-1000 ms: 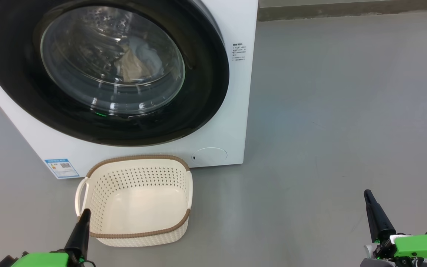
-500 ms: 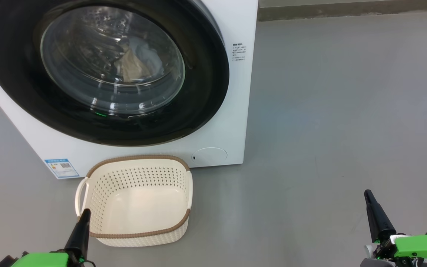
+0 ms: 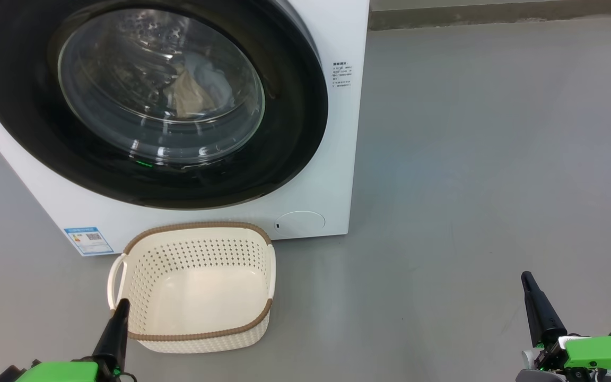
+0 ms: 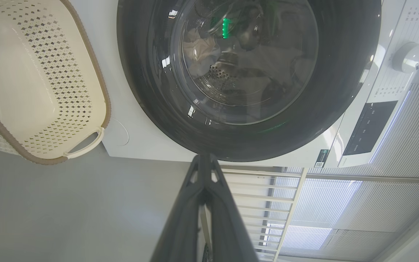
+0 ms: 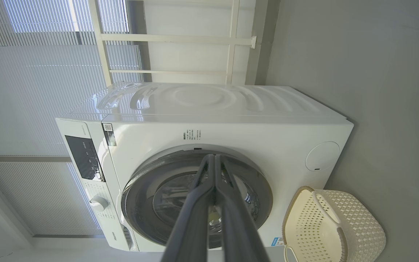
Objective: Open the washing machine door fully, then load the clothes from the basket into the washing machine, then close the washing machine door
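Nothing has moved; left gripper [image 4: 204,157] and right gripper [image 5: 215,156] pinched together, empty; glossy door [image 3: 295,116] shut; basket [image 3: 197,226] perforated.

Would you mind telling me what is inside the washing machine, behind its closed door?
Through the door glass, a cream-beige garment and a light blue garment lie against the perforated steel drum. The door's black rim hides the drum's edges.
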`<state>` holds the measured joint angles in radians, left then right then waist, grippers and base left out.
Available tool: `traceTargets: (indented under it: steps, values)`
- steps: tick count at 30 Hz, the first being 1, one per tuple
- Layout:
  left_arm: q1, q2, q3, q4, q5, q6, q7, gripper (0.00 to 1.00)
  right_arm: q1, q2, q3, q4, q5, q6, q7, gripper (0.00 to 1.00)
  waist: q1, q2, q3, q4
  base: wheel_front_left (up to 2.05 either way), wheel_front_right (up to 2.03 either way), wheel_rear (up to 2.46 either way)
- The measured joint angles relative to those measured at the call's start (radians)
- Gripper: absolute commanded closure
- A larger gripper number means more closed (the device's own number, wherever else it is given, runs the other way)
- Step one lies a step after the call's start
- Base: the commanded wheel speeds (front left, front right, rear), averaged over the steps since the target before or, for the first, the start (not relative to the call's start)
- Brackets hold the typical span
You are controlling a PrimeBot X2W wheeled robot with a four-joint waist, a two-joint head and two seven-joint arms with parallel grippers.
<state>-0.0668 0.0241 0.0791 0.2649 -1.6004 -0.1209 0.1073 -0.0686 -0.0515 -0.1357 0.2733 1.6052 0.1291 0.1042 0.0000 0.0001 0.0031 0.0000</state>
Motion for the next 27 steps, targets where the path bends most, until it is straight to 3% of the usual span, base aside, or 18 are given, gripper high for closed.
traceTargets:
  steps: [27]
  values:
    - [0.000,0.000,0.000,0.000,0.000,-0.003,0.000,1.00,0.000,0.001,-0.001,0.000,0.000,0.000,0.001,1.00,0.0000,0.0000,0.000,0.000,0.00,0.00,0.00]
